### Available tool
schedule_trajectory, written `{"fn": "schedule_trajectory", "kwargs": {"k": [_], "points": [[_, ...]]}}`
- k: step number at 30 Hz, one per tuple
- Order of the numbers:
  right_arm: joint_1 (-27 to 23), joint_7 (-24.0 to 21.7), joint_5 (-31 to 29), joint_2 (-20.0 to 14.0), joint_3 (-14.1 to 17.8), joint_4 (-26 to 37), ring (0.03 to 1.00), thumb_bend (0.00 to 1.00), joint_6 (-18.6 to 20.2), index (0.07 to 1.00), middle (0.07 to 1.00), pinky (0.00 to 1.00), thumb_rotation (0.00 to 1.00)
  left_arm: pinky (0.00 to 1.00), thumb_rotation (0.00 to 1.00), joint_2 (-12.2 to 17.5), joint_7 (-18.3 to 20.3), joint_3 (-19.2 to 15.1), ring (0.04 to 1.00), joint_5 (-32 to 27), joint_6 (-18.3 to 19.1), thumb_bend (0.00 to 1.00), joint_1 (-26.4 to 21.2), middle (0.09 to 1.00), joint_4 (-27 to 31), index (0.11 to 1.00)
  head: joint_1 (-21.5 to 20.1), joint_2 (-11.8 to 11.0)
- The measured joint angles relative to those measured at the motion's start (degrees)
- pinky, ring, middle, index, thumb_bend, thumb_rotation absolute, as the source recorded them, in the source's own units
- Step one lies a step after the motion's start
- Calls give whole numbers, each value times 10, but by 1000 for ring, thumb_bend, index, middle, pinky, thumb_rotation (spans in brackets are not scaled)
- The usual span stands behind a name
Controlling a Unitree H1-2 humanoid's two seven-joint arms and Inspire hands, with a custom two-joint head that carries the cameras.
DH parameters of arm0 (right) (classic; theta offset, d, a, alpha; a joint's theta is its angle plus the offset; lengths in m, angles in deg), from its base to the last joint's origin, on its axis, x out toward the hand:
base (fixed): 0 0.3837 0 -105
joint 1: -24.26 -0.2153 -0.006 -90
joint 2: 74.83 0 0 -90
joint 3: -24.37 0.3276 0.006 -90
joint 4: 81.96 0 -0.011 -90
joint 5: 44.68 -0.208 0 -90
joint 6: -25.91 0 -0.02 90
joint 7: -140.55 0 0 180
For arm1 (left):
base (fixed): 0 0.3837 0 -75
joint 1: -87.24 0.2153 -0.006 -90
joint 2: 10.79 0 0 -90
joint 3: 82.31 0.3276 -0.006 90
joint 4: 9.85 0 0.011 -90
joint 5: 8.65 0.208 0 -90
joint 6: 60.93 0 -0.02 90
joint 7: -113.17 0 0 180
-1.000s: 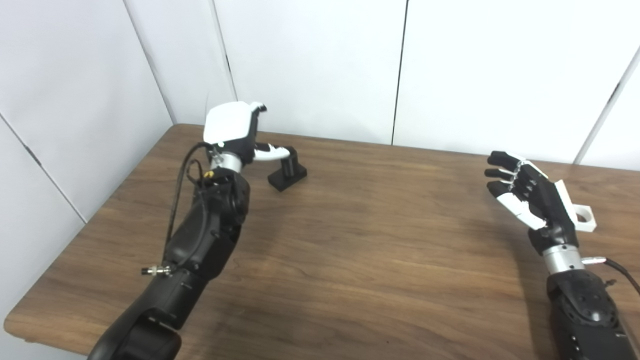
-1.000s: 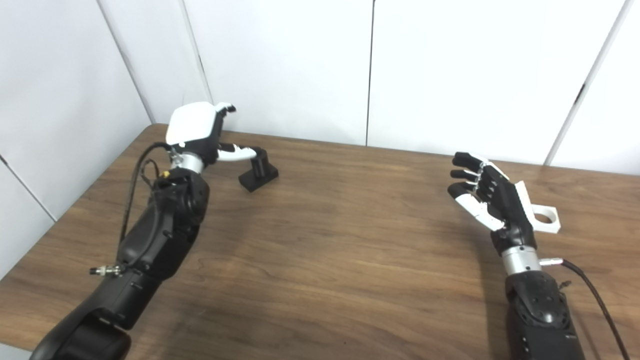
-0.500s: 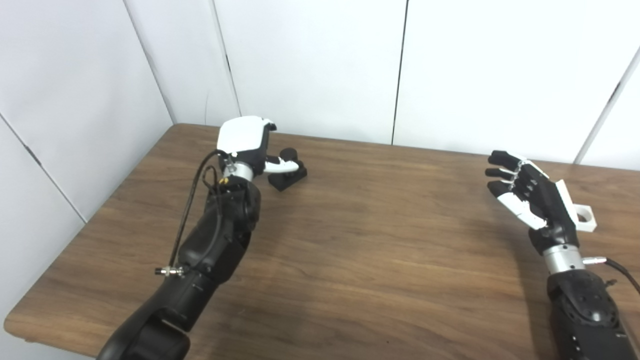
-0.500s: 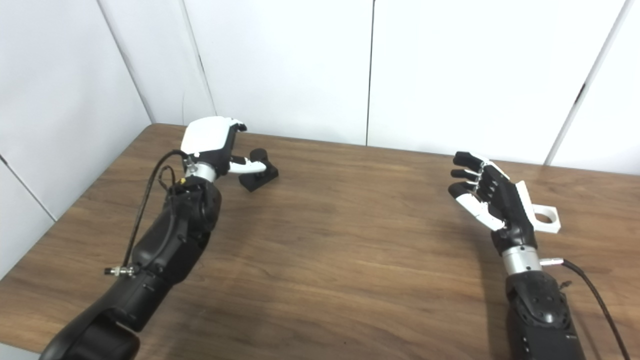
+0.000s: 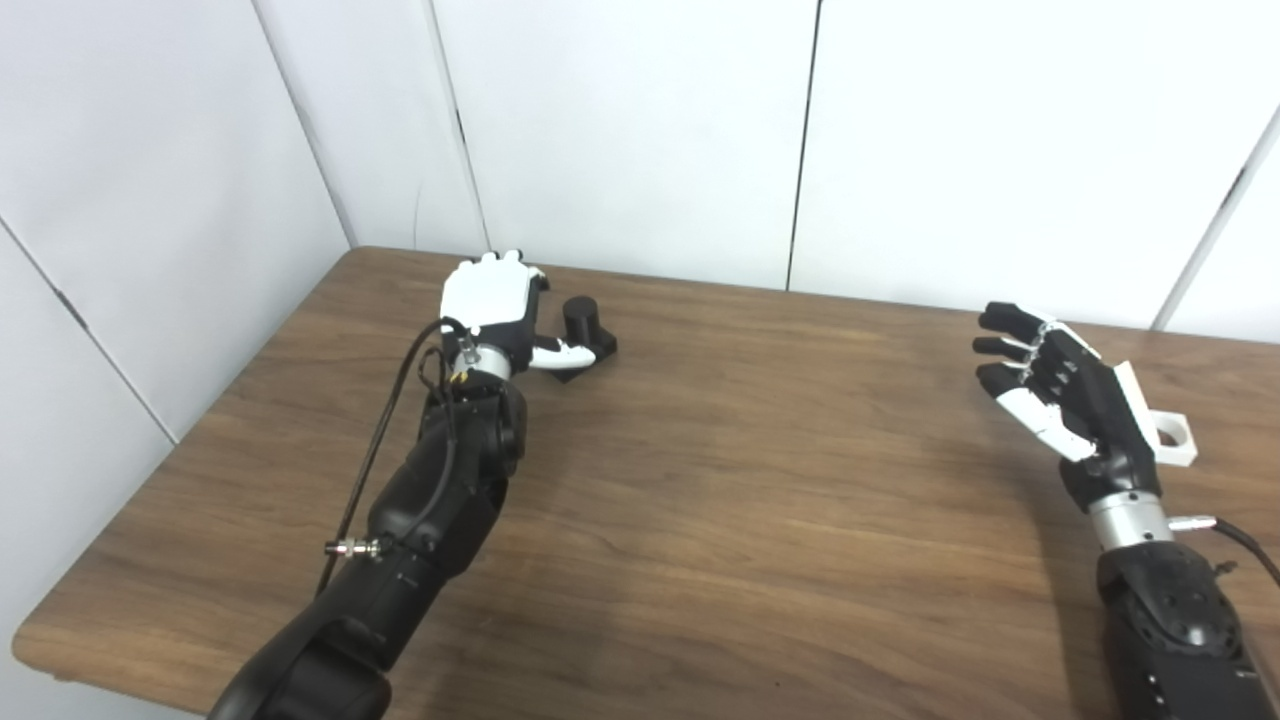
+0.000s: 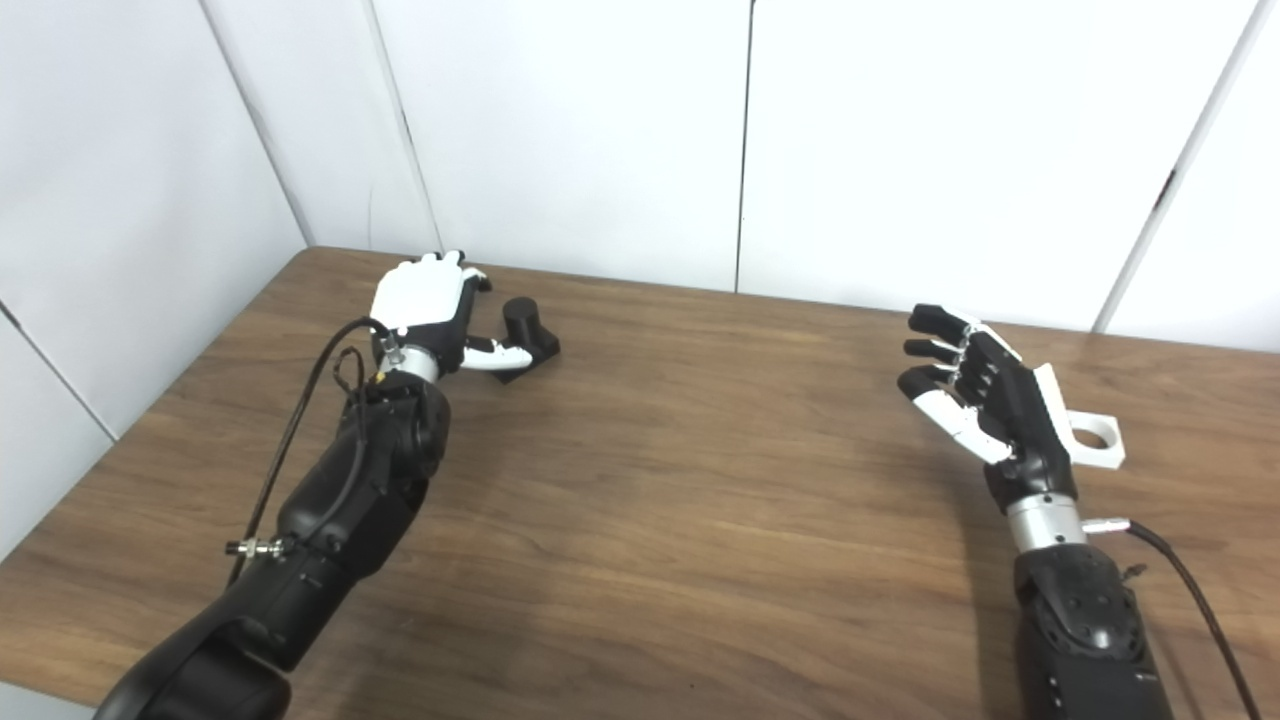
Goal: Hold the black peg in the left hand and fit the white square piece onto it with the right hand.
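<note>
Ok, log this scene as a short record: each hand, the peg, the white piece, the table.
left hand: open, lowered beside the peg, thumb next to its base; contact unclear
right hand: open, raised, holding nothing
peg: black, upright on its base, far left of table, not lifted
white piece: on the table by the right edge, partly hidden behind the right hand, round hole up
table: brown wood

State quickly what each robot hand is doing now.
Left robot hand: open beside the peg, not holding it.
Right robot hand: open, empty.
</note>
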Motion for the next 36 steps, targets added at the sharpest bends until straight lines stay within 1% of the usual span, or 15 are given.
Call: {"fn": "schedule_trajectory", "kwargs": {"k": [4,6,9,14,19,22,27,30,33,34,36], "points": [[1,0,0,0,0,3,733,838,0,767,786,634,546,1000,617,-5,0,-1,1000,6,0,936,1,1000,-2,792,0,0],[3,0,0,0,0,6,735,823,0,765,786,643,526,1000,625,-5,0,-2,1000,8,0,944,1,1000,-3,782,0,0],[7,-1,0,0,1,12,734,827,0,764,787,640,528,1000,628,-5,0,-3,1000,11,0,943,2,1000,-12,774,0,2],[7,0,1,-1,1,12,727,845,0,765,783,637,552,1000,627,-7,-1,-3,1000,10,0,940,9,984,-17,736,-1,4],[7,0,2,-1,1,13,730,836,0,764,784,642,541,1000,625,-12,-9,-2,1000,8,0,930,9,985,-35,714,-3,4],[9,0,2,-2,1,16,735,826,0,765,787,636,540,1000,601,-13,-12,-2,1000,6,0,918,7,982,-42,715,-3,5],[13,0,2,-3,1,23,731,843,1,769,785,637,558,1000,540,-13,-29,-2,1000,-13,0,888,-1,952,-54,696,-3,7],[14,0,2,-4,1,23,730,841,1,769,786,642,557,1000,517,-13,-33,1,1000,-20,-1,869,-4,937,-57,675,-3,8],[14,0,3,-4,1,23,730,840,1,769,785,643,559,1000,488,-13,-45,3,992,-35,-1,849,-5,921,-62,654,-3,8],[14,0,3,-4,1,23,732,839,1,768,786,642,557,1000,472,-13,-51,4,986,-40,-1,832,-6,915,-64,646,-3,8],[14,0,3,-4,1,23,731,847,1,766,787,634,560,1000,400,-12,-60,7,959,-53,-4,783,-10,894,-72,617,-3,9]]}}
